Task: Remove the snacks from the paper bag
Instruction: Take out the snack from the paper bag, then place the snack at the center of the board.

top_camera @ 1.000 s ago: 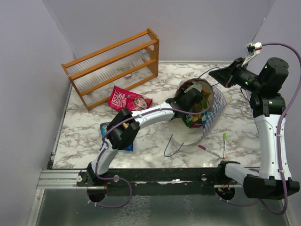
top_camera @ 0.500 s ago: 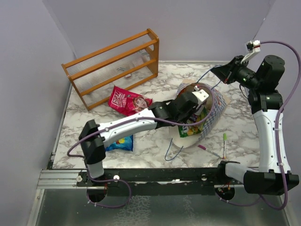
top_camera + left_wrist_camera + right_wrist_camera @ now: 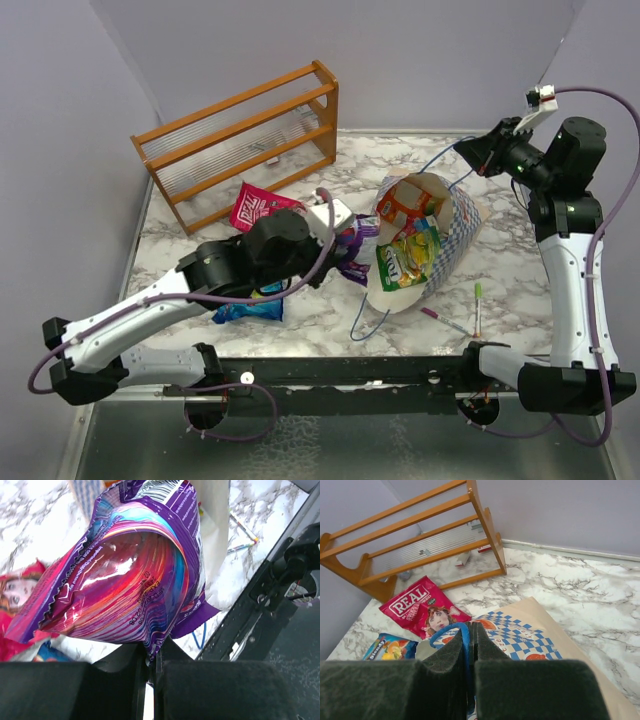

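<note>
Starting at the near edge, two marker pens [image 3: 477,302] lie toward the near-right corner, and a blue packet [image 3: 250,306] rests flat near the left side, already out of the bag. Just beyond it, the left gripper [image 3: 151,652] pinches the lower seam of a purple packet [image 3: 125,570], its fingers pressed together on the foil; this packet hangs over mid-table, just outside the mouth of the paper bag [image 3: 455,225], not yet set down. The bag lies right of centre with its mouth turned toward the near-left, and a green-yellow packet [image 3: 405,262] and an orange packet [image 3: 405,205] show inside it. Farther left, a red packet [image 3: 422,611] lies on the marble before the wooden rack [image 3: 240,140] in the far-left corner. Near the far-right corner, the right gripper [image 3: 468,640] clamps the blue cord handle [image 3: 451,631], holding the bag. By this evidence the task is judged roughly half done: two packets out, one in transit, at least two remaining.
</note>
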Action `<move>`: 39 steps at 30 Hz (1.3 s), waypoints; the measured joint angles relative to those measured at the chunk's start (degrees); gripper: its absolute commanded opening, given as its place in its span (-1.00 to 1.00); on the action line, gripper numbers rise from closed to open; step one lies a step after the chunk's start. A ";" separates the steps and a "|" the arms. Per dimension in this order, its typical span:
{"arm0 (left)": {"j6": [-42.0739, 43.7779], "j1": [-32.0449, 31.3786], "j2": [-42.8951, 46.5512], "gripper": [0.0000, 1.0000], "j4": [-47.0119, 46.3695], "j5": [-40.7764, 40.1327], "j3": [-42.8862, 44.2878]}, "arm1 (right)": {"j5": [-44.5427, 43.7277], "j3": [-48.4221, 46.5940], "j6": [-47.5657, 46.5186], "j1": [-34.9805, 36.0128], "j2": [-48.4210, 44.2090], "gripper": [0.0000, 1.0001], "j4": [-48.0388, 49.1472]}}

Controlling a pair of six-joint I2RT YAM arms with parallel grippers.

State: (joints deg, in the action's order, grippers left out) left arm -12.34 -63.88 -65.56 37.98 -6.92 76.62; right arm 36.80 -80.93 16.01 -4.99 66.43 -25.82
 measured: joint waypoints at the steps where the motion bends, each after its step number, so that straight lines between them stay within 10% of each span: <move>1: -0.63 0.02 1.97 -1.00 0.92 -0.26 -1.11 | -0.02 0.00 0.00 0.00 -0.04 -0.97 -0.02; 13: -11.45 3.15 5.75 -1.00 10.93 -20.81 -7.69 | 0.00 0.09 -0.39 0.00 -0.76 -0.97 -0.15; 26: -10.36 40.72 -4.31 -1.00 -1.09 -2.78 -21.11 | 0.11 0.11 -0.46 0.00 -0.76 -0.97 -0.17; 39: -10.03 46.29 -7.10 0.02 -8.31 6.97 -25.90 | 0.46 0.98 -0.44 0.00 -0.76 -0.97 -0.09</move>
State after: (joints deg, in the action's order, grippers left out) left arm -22.37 -17.58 -72.66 29.67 0.05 50.72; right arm 37.26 -79.94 15.57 -4.99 65.67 -25.91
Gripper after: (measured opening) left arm 0.438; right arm 0.016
